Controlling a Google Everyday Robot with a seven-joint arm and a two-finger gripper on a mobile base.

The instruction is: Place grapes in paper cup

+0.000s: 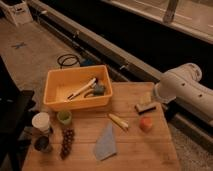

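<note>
Gripper (146, 104) spread wide above right of wooden table (145, 150), grapes (67, 143) lying near paper cup (41, 121)

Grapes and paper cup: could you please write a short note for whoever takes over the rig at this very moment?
The pincer is open and empty, at the right side of the table, beside the orange fruit.
The grapes lie on the table at front left, next to the dark cup.
The paper cup stands upright at the left edge, beside the green cup.
Done: nothing yet; the grapes are not in the cup.
Left: reach across, grasp the grapes, put them in the paper cup.
</note>
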